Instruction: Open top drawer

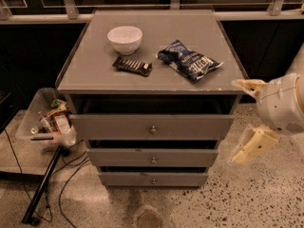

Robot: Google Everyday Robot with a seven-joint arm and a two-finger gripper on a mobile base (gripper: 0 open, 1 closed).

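Note:
The top drawer (pixel 118 126) is a wide grey front with a small round metal knob (pixel 153 129) at its centre, just under the cabinet top. A dark gap shows above its front panel. My gripper (pixel 237 122) is to the right of the cabinet, level with the top drawer's right end. It is open, with one cream finger (pixel 249 85) above and the other (pixel 254 146) below, holding nothing. It is well to the right of the knob and does not touch the drawer.
On the cabinet top (pixel 90 65) stand a white bowl (pixel 125 38), a dark snack bar (pixel 132 66) and a blue chip bag (pixel 189 60). Two narrower drawers (pixel 153 158) lie below. A clear bin of trash (pixel 47 122), a black pole (pixel 45 184) and cables stand at the left.

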